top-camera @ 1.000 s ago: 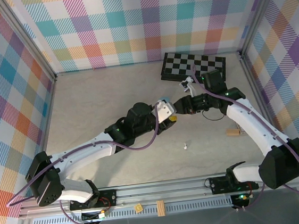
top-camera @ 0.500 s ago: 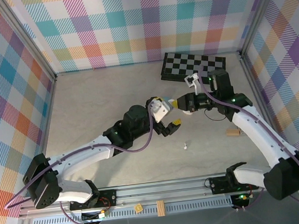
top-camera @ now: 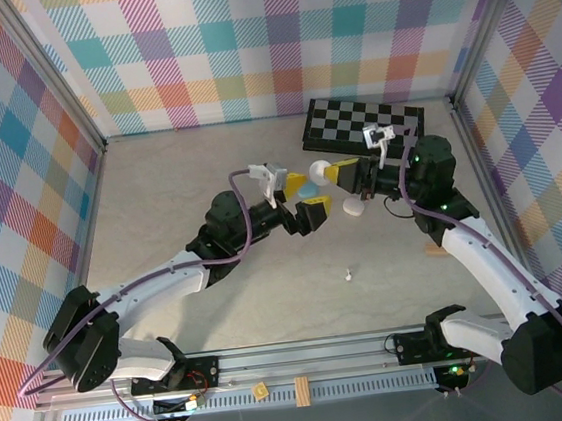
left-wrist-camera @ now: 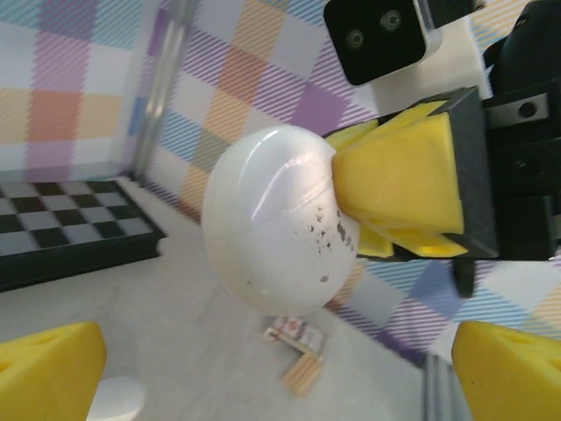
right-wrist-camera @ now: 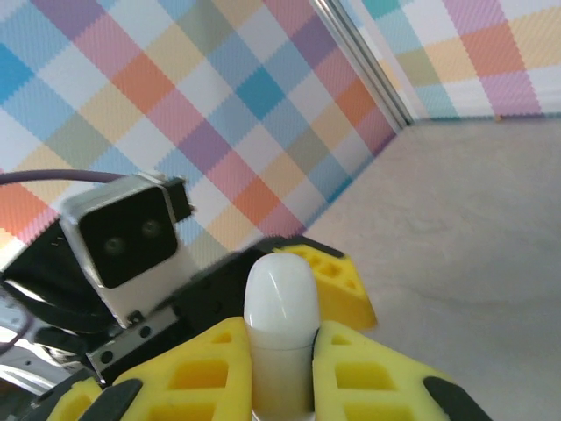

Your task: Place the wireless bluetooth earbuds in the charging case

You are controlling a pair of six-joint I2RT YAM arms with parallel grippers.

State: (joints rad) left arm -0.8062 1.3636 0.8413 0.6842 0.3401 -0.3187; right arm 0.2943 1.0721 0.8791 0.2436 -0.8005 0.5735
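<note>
Pinching white case: right gripper | left gripper spread, facing it | chessboard behind | earbud loose nearer

I have the charging case lifted off the surface, pinched between the pads of the right end effector. The left end effector faces it from the left. Its pads are spread, and the case sits just ahead of the gap without touching them. Behind both, against the far wall and right of centre, lies the chessboard. A rounded piece rests on the surface just toward the arm bases from the held case. Nearer the bases still, between the two arms, an earbud lies alone. A wooden block sits to its right, beside the right arm.
</note>
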